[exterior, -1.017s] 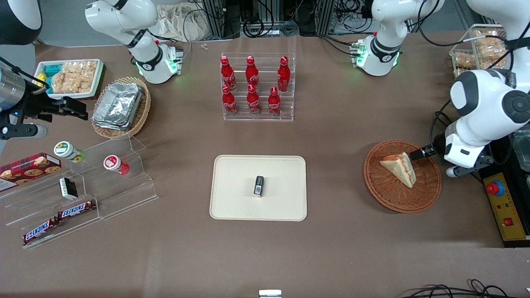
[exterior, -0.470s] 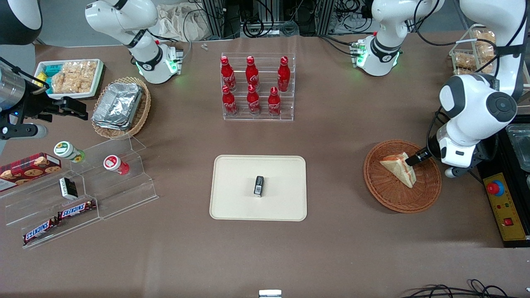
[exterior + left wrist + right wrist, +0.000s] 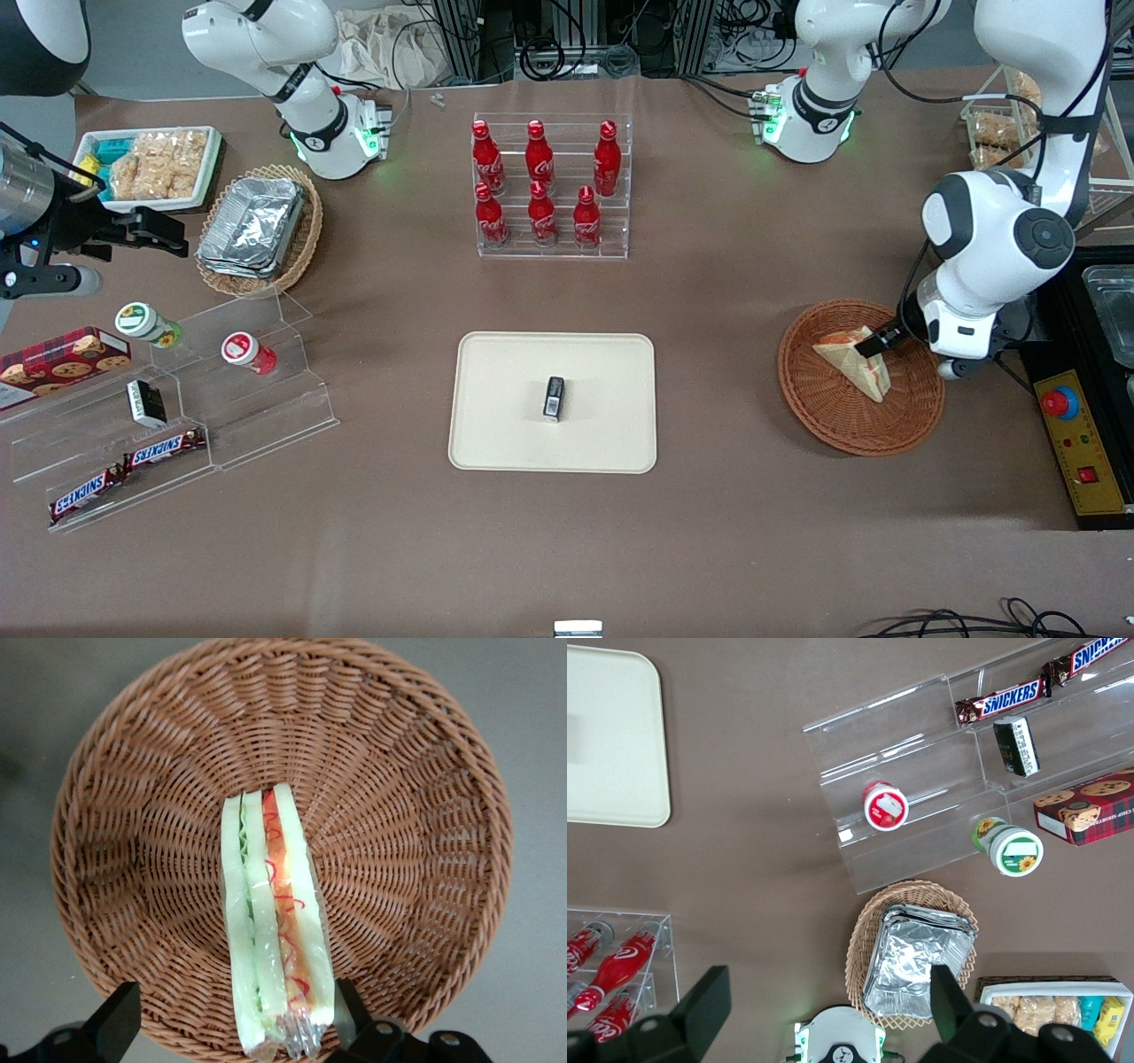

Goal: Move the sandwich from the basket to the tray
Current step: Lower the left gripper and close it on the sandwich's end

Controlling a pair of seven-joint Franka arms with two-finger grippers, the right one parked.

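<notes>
1. The pincer (image 3: 235,1028) is still well above the basket (image 3: 416,815), its fingers (image 3: 113,1019) spread apart on either side of the sandwich's near end, and only their tips are in the wrist view.
2. In the front view the arm's white wrist hides most of the pincer (image 3: 877,344); one dark finger shows at the sandwich (image 3: 855,359).
3. The sandwich (image 3: 275,921) stands on edge in the basket, pale bread with green and red-orange filling stripes under clear wrap.
4. The basket (image 3: 912,416) lies at centre right of the front frame, well apart from the tray (image 3: 496,425).
5. A small dark packet (image 3: 554,397) stands on the tray, its label too small to read.
</notes>
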